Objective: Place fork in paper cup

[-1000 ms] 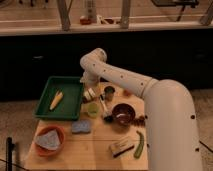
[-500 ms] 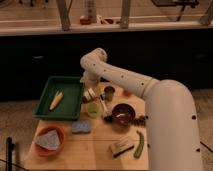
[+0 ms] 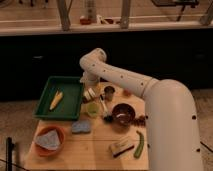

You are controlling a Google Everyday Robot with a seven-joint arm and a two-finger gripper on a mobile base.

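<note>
My gripper (image 3: 90, 93) hangs from the white arm (image 3: 120, 80) over the table's back edge, just right of the green tray. A thin pale utensil with a dark end, likely the fork (image 3: 103, 106), lies slanted on the table just right of the gripper and below it. A small grey-brown cup (image 3: 108, 92), likely the paper cup, stands upright right of the gripper. A short yellow-green cup (image 3: 92, 109) stands just below the gripper. I cannot tell whether the gripper touches the fork.
A green tray (image 3: 70, 107) with a yellow item (image 3: 56, 100) sits at the left. A brown bowl (image 3: 123, 113), blue sponge (image 3: 81, 126), orange bowl with blue cloth (image 3: 48, 140), green vegetable (image 3: 139, 145) and pale block (image 3: 121, 146) lie on the wooden table (image 3: 95, 150).
</note>
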